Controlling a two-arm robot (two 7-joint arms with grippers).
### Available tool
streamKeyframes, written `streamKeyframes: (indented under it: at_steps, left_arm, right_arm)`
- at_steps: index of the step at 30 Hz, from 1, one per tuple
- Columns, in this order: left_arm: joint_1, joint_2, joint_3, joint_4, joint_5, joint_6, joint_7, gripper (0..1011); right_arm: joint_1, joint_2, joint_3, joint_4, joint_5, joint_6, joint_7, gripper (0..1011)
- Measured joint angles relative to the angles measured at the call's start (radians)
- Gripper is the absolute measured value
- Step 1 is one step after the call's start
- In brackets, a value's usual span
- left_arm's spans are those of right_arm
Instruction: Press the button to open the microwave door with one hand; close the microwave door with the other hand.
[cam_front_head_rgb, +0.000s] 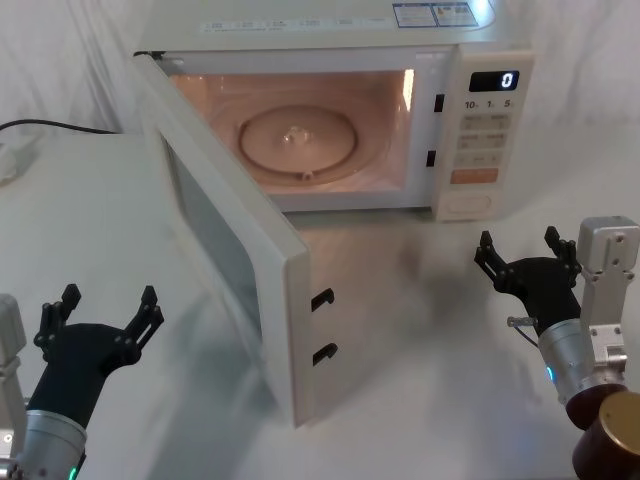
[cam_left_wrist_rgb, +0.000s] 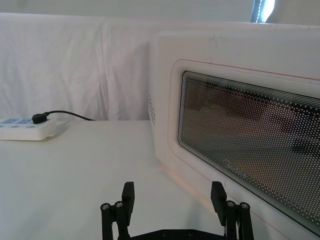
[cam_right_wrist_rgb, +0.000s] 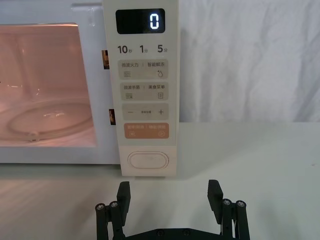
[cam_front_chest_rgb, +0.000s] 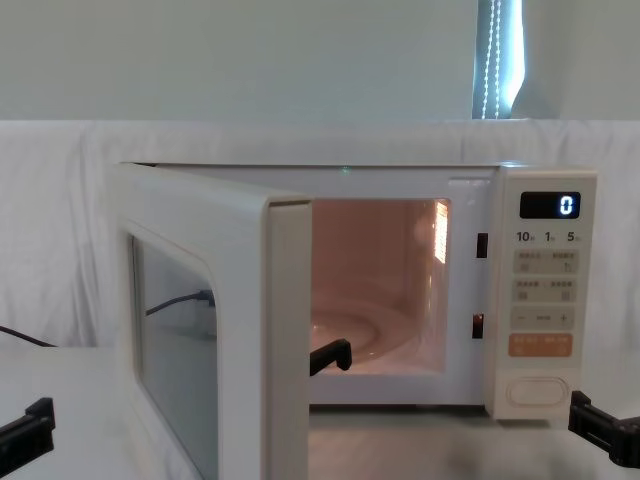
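Observation:
The microwave door (cam_front_head_rgb: 225, 250) (cam_front_chest_rgb: 190, 330) (cam_left_wrist_rgb: 250, 145) stands swung wide open toward me, hinged at its left, with the lit cavity and glass turntable (cam_front_head_rgb: 300, 135) exposed. At the bottom of the control panel sits the cream pill-shaped button (cam_front_head_rgb: 468, 204) (cam_right_wrist_rgb: 148, 161) (cam_front_chest_rgb: 537, 391). My right gripper (cam_front_head_rgb: 517, 247) (cam_right_wrist_rgb: 170, 192) is open, hovering a short way in front of the button and touching nothing. My left gripper (cam_front_head_rgb: 104, 305) (cam_left_wrist_rgb: 172, 194) is open, low at the front left, on the outer side of the door and apart from it.
The microwave body (cam_front_head_rgb: 340, 35) stands at the back of a white-draped table (cam_front_head_rgb: 420, 330). A power strip (cam_left_wrist_rgb: 25, 127) with a black cable lies at the far left. White cloth hangs behind.

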Motion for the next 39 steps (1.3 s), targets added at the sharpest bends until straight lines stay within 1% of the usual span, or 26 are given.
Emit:
streamKeyframes:
  at_steps: [15,16,19,21,23,24,27,28,30,31,32,33,35,36,38,39]
  left_arm:
    - [0.000,0.000,0.000,0.000,0.000,0.000,0.000,1001]
    - [0.000,0.000,0.000,0.000,0.000,0.000,0.000,969]
    - [0.000,0.000,0.000,0.000,0.000,0.000,0.000,933]
    - [0.000,0.000,0.000,0.000,0.000,0.000,0.000,862]
    - [0.000,0.000,0.000,0.000,0.000,0.000,0.000,844]
    - [0.000,0.000,0.000,0.000,0.000,0.000,0.000,791]
    - [0.000,0.000,0.000,0.000,0.000,0.000,0.000,716]
    - [0.000,0.000,0.000,0.000,0.000,0.000,0.000,650]
    - [0.000,0.000,0.000,0.000,0.000,0.000,0.000,621]
    - [0.000,0.000,0.000,0.000,0.000,0.000,0.000,571]
    - [0.000,0.000,0.000,0.000,0.000,0.000,0.000,571]
    - [0.000,0.000,0.000,0.000,0.000,0.000,0.000,506]
    - [0.000,0.000,0.000,0.000,0.000,0.000,0.000,472]
    - [0.000,0.000,0.000,0.000,0.000,0.000,0.000,412]
    - [0.000,0.000,0.000,0.000,0.000,0.000,0.000,361]
    - [0.000,0.000,0.000,0.000,0.000,0.000,0.000,299]
  right_arm:
    - [0.000,0.000,0.000,0.000,0.000,0.000,0.000,1002]
    - [0.000,0.000,0.000,0.000,0.000,0.000,0.000,1002]
    - [0.000,0.000,0.000,0.000,0.000,0.000,0.000,1002]
    - [0.000,0.000,0.000,0.000,0.000,0.000,0.000,1002]
    - [0.000,0.000,0.000,0.000,0.000,0.000,0.000,1002]
    - [0.000,0.000,0.000,0.000,0.000,0.000,0.000,1002]
    - [0.000,0.000,0.000,0.000,0.000,0.000,0.000,1002]
    - [0.000,0.000,0.000,0.000,0.000,0.000,0.000,1002]
    - [0.000,0.000,0.000,0.000,0.000,0.000,0.000,1002]
    - [0.000,0.000,0.000,0.000,0.000,0.000,0.000,1002]
    - [0.000,0.000,0.000,0.000,0.000,0.000,0.000,1002]
    - [0.000,0.000,0.000,0.000,0.000,0.000,0.000,1002]
    - [0.000,0.000,0.000,0.000,0.000,0.000,0.000,1002]
    - [0.000,0.000,0.000,0.000,0.000,0.000,0.000,1002]
    - [0.000,0.000,0.000,0.000,0.000,0.000,0.000,1002]
    - [0.000,0.000,0.000,0.000,0.000,0.000,0.000,1002]
